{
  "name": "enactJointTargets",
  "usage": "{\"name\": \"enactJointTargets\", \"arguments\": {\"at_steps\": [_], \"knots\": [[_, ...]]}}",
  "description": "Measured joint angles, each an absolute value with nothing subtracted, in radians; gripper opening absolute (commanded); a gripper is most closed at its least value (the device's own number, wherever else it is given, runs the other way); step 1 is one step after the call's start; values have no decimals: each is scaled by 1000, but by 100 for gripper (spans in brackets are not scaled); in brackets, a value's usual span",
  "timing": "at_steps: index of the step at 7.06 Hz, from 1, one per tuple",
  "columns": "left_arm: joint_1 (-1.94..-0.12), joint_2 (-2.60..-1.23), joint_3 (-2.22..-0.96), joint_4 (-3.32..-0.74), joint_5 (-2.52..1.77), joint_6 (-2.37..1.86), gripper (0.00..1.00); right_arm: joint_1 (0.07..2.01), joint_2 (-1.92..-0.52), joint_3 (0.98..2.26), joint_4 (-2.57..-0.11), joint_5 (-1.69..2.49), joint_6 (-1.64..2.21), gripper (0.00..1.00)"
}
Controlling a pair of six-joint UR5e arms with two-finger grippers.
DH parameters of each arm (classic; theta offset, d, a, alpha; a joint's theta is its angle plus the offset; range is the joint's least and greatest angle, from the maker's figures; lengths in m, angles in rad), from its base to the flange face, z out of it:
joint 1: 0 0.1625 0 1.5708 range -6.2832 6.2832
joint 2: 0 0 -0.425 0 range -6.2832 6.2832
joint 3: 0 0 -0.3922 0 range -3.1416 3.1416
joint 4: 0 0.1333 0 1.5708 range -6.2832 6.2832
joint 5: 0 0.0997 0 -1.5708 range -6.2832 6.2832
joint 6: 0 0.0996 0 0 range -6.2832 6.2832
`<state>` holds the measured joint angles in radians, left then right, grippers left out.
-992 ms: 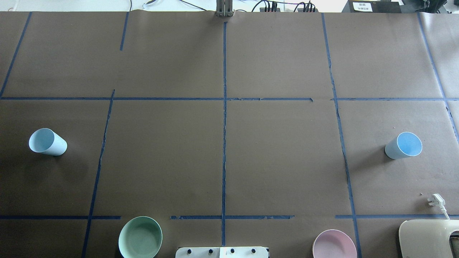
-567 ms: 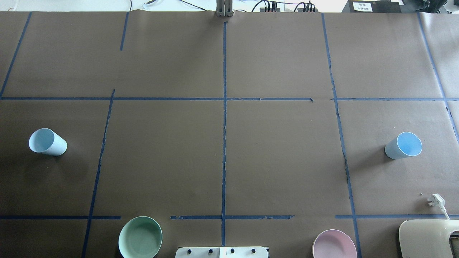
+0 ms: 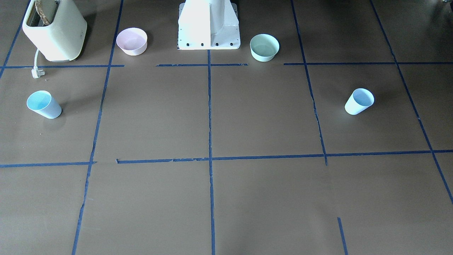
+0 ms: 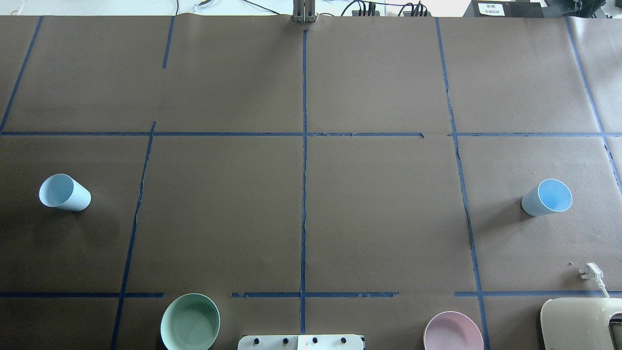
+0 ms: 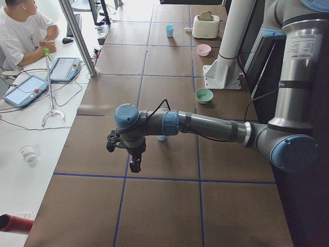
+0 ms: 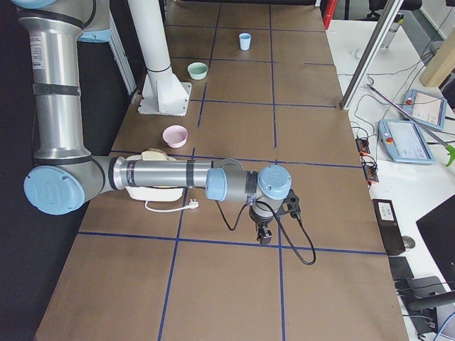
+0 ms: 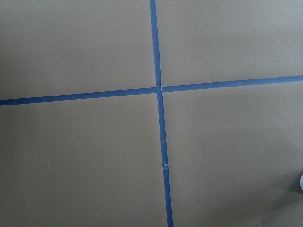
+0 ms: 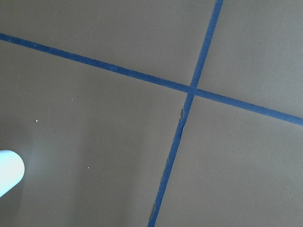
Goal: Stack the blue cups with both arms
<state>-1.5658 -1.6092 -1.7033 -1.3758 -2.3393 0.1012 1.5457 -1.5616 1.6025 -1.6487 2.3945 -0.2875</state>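
Two pale-blue cups stand upright and far apart on the brown table. One cup (image 4: 64, 192) is at the left of the overhead view and also shows in the front-facing view (image 3: 359, 101). The other cup (image 4: 546, 197) is at the right (image 3: 44, 104). Neither arm shows in the overhead or front-facing views. In the exterior left view my left gripper (image 5: 134, 164) hangs above the table near the left cup (image 5: 162, 138), which the arm mostly hides. In the exterior right view my right gripper (image 6: 264, 234) hangs over a tape line. I cannot tell whether either is open or shut. No fingers show in the wrist views.
A mint-green bowl (image 4: 190, 322) and a pink bowl (image 4: 453, 332) sit on either side of the white pedestal base (image 4: 301, 342). A cream toaster (image 4: 580, 323) with a loose white plug (image 4: 590, 272) is at the near right. An operator (image 5: 23, 31) sits beside the table.
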Motion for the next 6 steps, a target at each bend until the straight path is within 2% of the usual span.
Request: {"name": "enactJointTargets", "arguments": {"at_steps": [3, 6], "knots": [[-1525, -1609, -1712, -1393, -2356, 99, 100, 1541, -1562, 1605, -1648, 2398, -284, 100], [-1400, -1602, -1718, -1510, -2451, -55, 100, 1524, -1562, 1606, -1649, 2410, -281, 100]]}}
